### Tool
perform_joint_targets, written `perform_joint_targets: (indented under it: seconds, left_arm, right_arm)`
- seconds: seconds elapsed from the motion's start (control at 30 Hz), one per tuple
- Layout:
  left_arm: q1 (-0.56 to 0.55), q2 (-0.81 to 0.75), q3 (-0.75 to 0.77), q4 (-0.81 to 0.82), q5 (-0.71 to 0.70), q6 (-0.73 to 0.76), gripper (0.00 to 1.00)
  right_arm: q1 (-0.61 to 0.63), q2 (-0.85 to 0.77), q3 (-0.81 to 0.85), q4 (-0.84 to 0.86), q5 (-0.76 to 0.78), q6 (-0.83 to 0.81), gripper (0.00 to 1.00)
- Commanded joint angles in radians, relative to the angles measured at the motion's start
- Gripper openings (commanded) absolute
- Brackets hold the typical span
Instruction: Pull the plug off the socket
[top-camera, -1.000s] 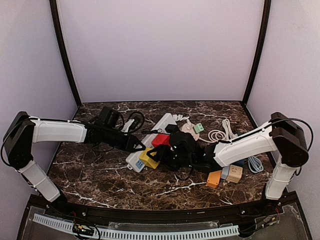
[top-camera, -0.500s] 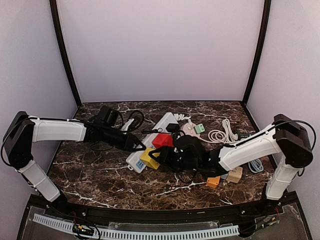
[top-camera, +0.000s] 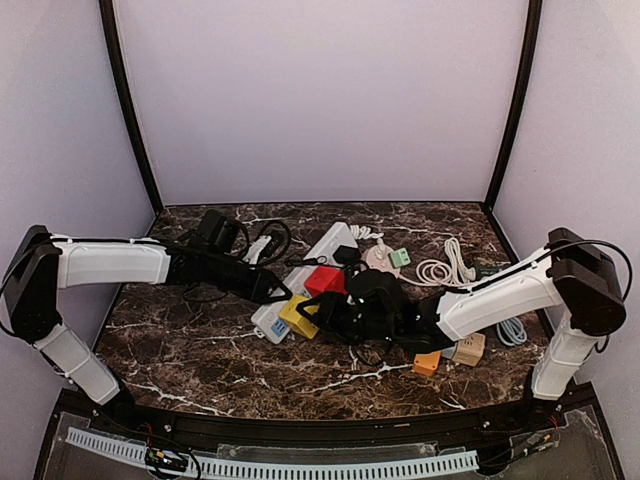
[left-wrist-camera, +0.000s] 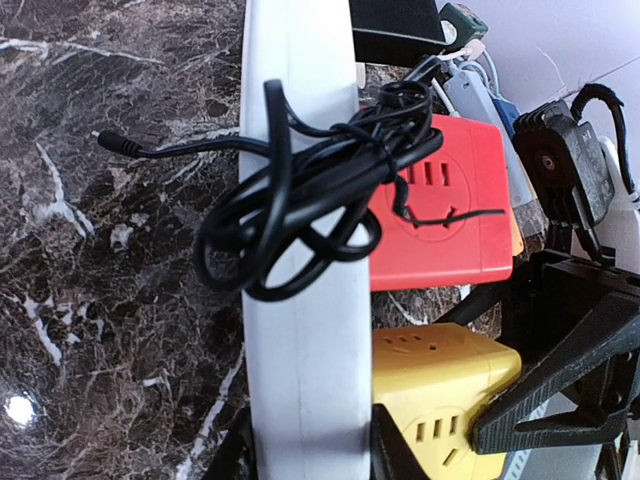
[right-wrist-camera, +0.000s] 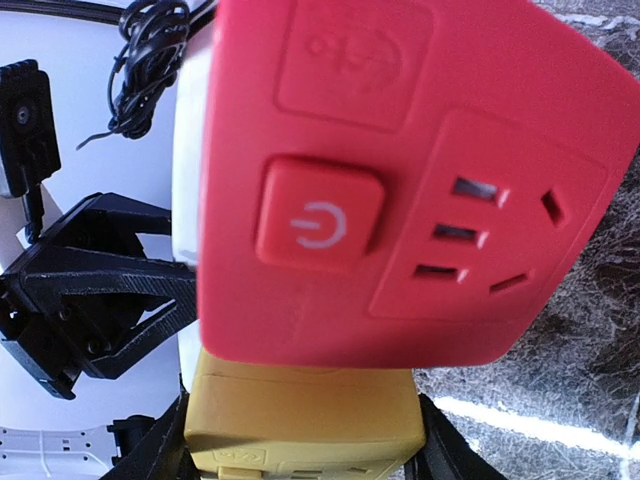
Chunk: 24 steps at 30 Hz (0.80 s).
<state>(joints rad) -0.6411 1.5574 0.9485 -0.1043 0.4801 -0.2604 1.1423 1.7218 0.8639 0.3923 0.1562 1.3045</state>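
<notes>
Plug (right-wrist-camera: 305, 420), strip (left-wrist-camera: 300, 320) cropped below, fingers (right-wrist-camera: 158, 452) barely visible

Cable bundle (left-wrist-camera: 310, 200) atop power strip (left-wrist-camera: 305, 350), plug (left-wrist-camera: 440, 390) beside.

One white power strip (top-camera: 325, 247), one red cube (top-camera: 322, 280), one yellow cube (top-camera: 297, 316), one orange cube (top-camera: 427, 363)

A dark marble table (top-camera: 200, 360) with white veins is enclosed behind and on both sides by plain pale lilac walls (top-camera: 320, 100), and two black posts (top-camera: 128, 110) are set at its far corners.
</notes>
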Motion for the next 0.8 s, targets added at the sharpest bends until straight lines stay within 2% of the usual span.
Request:
perform_joint_targets:
  seconds: [0.0,0.33,0.6,0.77]
  left_arm:
    - [-0.014,-0.072,0.048,-0.056,-0.154,0.136,0.01]
    - [-0.02,-0.094,0.058,-0.085,-0.211,0.168,0.01]
    - [-0.01,-0.085,0.062,-0.064,-0.118,0.123,0.01]
    - [0.049,-0.076,0.048,-0.032,-0.064,0.04,0.01]
  right_arm:
    - [0.002,-0.036,0.041,-0.031,0.068,-0.056,0.0]
    - [0.002,-0.048,0.042,-0.046,0.082,-0.053,0.0]
    - [0.002,-0.044,0.011,-0.024,0.084,-0.051,0.0]
    - [0.005,-0.038,0.006,-0.032,0.083,-0.048,0.0]
